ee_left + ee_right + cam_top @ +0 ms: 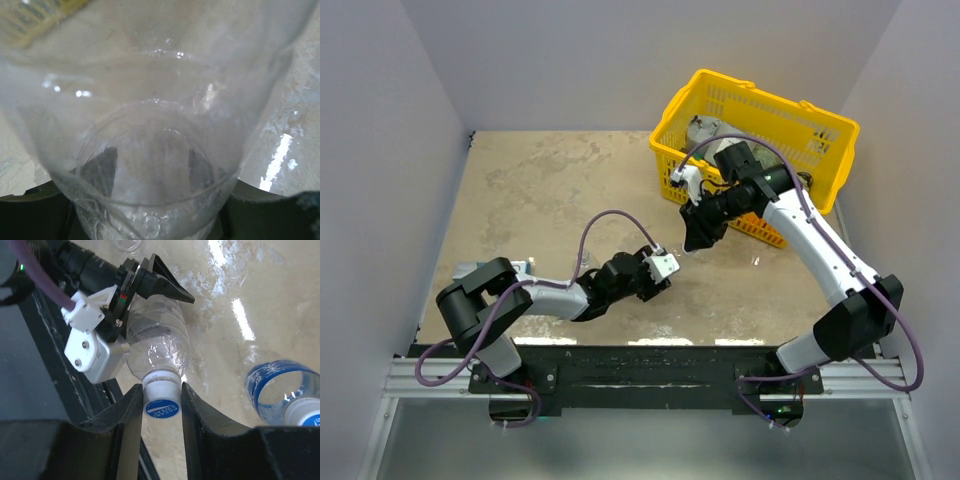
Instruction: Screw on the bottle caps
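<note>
Bottle (157, 345): clear, thin-walled, looks empty, so light, squashy and slick (hard squeeze would dent it). Sits mid-bench (540, 200), body clamped in left pincer (150, 205). Best hold: body for steadying, cap (161, 409) rim for turning. Right pincer (161, 401) closed snug on cap, at bottle neck. Count: two bottles sure, the other a labelled bottle (277, 385) nearby, already capped; possible third at right wrist view's top edge. Caps seen: two.

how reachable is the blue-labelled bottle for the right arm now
Likely not yet: the right hand is shut on the cap of the clear bottle the left hand holds. The blue-labelled bottle is close, nothing between.
</note>
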Controlling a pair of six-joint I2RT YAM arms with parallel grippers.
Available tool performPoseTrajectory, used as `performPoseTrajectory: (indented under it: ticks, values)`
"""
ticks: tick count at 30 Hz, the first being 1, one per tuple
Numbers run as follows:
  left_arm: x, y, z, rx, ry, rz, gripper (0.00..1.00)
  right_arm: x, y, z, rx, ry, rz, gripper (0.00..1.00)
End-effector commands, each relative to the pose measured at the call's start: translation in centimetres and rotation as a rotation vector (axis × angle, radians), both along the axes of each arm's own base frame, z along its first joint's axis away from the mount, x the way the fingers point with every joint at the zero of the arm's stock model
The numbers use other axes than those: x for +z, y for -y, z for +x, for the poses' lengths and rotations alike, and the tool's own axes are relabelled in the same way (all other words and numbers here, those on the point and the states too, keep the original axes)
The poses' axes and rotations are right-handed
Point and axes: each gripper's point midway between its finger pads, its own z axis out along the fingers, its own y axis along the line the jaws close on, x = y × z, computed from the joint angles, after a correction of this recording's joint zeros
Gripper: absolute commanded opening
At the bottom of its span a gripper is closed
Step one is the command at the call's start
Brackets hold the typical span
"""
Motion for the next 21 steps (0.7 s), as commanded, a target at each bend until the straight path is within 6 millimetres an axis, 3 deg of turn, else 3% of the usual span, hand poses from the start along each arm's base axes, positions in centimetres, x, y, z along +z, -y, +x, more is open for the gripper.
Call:
performPoseTrajectory:
  ticks: [1, 4, 9, 11, 12, 13, 14, 15, 17, 18, 19, 21]
  values:
    - [12.8, 3.3, 4.4, 0.124, 0.239, -0.369, 0.0, -1.0, -2.4, -2.7, -0.206, -0.335, 0.058, 0.0]
    - [12.7, 3.1, 4.5, 0.157, 0.221, -0.375, 0.0, -1.4, -1.9, -2.2, -0.365, -0.436, 0.051, 0.0]
    - [10.7, 2.8, 4.3, 0.173, 0.161, -0.331, 0.0, -1.5, -2.1, -1.0, -0.408, -0.472, 0.047, 0.0]
    - [9.8, 2.8, 4.0, 0.169, 0.125, -0.312, 0.0, 0.0, -2.4, 0.3, -0.397, -0.421, 0.076, 0.17]
    - [9.5, 2.8, 3.9, 0.161, 0.111, -0.309, 0.0, 1.9, -3.1, 1.6, -0.349, -0.354, 0.121, 0.24]
    - [9.2, 2.9, 3.5, 0.152, 0.086, -0.313, 0.0, 3.0, -3.0, 2.6, -0.328, -0.302, 0.141, 0.4]
    - [8.7, 2.8, 3.4, 0.149, 0.068, -0.303, 0.0, 4.1, -3.0, 3.4, -0.323, -0.255, 0.155, 0.48]
    - [8.4, 2.9, 3.3, 0.139, 0.056, -0.298, 0.0, 7.2, -3.2, 4.8, -0.314, -0.169, 0.2, 0.54]
    - [7.8, 3.0, 2.8, 0.119, 0.027, -0.291, 0.0, 8.8, -2.7, 6.2, -0.32, -0.138, 0.216, 0.69]
    - [7.7, 3.1, 2.7, 0.113, 0.02, -0.29, 0.0, 11.4, -2.6, 7.0, -0.306, -0.047, 0.246, 0.75]
    - [7.5, 3.2, 2.5, 0.096, 0.012, -0.288, 0.0, 11.9, -2.1, 7.5, -0.324, -0.016, 0.236, 0.81]
    - [7.5, 3.4, 2.3, 0.076, 0.005, -0.295, 0.0, 13.7, -1.8, 7.7, -0.296, 0.046, 0.267, 0.83]
